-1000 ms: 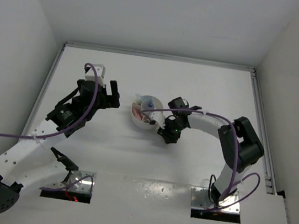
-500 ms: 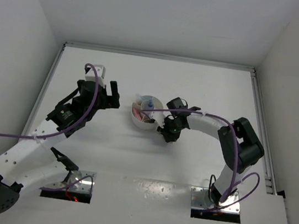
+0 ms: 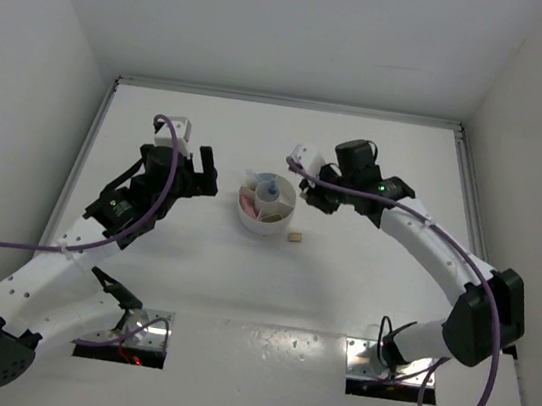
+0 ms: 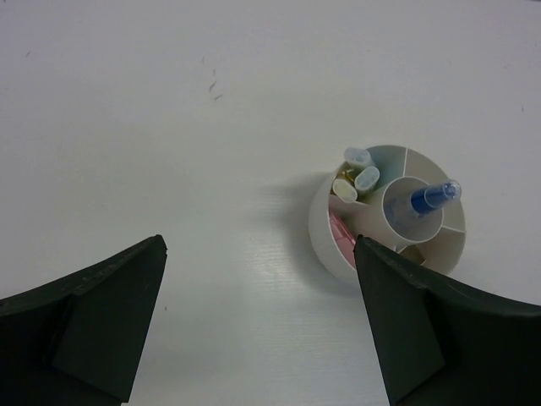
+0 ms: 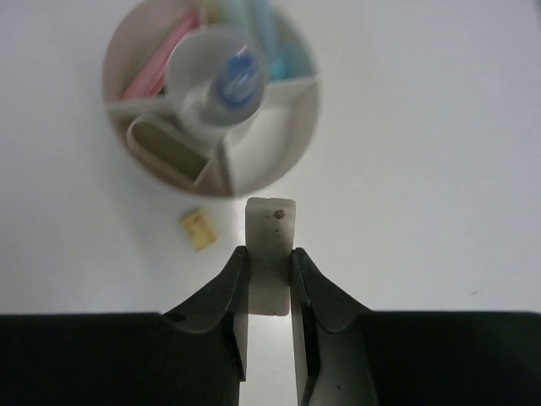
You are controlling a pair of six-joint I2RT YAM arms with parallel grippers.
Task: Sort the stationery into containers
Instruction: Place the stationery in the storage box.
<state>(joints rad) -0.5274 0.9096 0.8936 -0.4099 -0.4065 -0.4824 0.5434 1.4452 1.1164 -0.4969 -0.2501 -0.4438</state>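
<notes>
The round white container (image 3: 251, 221) stands mid-table, with a blue-capped marker (image 3: 268, 191) in its centre cup and pink and pale blue stationery in its compartments. My right gripper (image 3: 318, 199) hovers just right of it, shut on a white eraser block (image 5: 270, 241) that sticks out past the fingertips toward the container (image 5: 309, 100). A small beige piece (image 3: 295, 235) lies on the table by the container's near right side, also seen as the beige piece (image 5: 199, 230). My left gripper (image 3: 205, 174) stands open to the left of the container (image 4: 319, 227), nothing between its fingers.
White walls close in the table on the left, back and right. A raised rail (image 3: 472, 206) runs along the right side. Both arm bases (image 3: 391, 366) sit at the near edge.
My right arm has lifted from the table at the container's near right and swung farther back, holding the white eraser. The beige piece now shows. The left arm has not moved.
</notes>
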